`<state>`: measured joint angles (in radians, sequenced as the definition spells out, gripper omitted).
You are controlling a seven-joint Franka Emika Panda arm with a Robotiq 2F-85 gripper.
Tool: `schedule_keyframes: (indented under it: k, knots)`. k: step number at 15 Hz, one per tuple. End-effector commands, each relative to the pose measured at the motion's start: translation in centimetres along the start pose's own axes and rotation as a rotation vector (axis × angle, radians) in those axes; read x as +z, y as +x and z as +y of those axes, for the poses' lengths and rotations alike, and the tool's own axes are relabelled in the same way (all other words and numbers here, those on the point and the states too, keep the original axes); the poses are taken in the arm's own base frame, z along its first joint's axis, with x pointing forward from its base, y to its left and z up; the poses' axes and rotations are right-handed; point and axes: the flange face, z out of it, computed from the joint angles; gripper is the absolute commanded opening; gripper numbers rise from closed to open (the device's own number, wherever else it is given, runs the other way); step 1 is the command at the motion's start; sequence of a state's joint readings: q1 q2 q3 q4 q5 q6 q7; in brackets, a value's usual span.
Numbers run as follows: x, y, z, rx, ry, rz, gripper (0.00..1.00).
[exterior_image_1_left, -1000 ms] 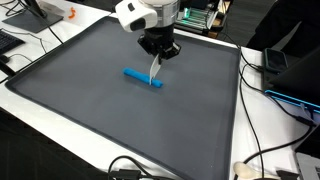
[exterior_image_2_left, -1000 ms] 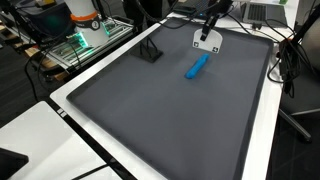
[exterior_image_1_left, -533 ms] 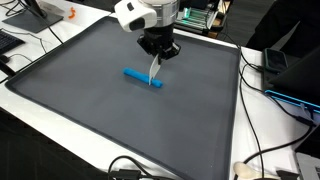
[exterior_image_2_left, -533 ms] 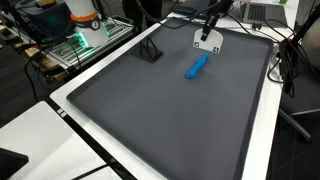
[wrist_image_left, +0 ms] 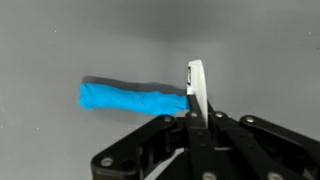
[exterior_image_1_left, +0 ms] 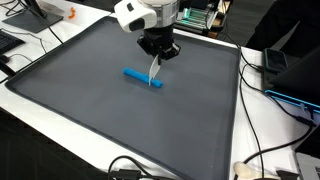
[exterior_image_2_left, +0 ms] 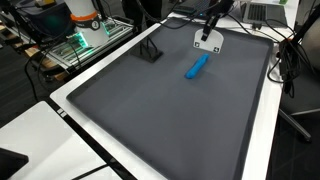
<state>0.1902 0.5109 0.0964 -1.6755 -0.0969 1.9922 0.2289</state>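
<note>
"What's that arm working over?"

"A white table (exterior_image_1_left: pixel 50 122) with a big dark grey mat (exterior_image_1_left: pixel 120 115) covering most of it."

"Anything lying on the mat?"

"A blue roll (exterior_image_1_left: pixel 143 77), flat, near the far side. A small black stand (exterior_image_2_left: pixel 150 52) sits well apart from it. Cables (exterior_image_1_left: pixel 135 168) trail along the white edge."

Dark grey mat (exterior_image_1_left: pixel 90 110), covering white table (exterior_image_1_left: pixel 40 125). Black cables (exterior_image_1_left: pixel 130 170) at table edge. Green-lit electronics (exterior_image_2_left: pixel 75 45) beyond. Even indoor light.
</note>
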Motion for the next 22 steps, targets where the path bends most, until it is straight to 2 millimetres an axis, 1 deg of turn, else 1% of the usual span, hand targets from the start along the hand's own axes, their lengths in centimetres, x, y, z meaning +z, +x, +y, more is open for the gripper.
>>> schedule_keyframes:
  k: [1,7,14,22]
  knots:
    - [0.8,0.6,-0.2,-0.015,-0.006,0.001,0.01]
    - [1.6,1.2,-0.6,-0.021,-0.008,0.016,0.01]
    - [3.0,1.9,-0.6,-0.025,-0.029,0.007,0.01]
    - [3.7,2.4,-1.0,-0.045,-0.054,0.033,0.01]
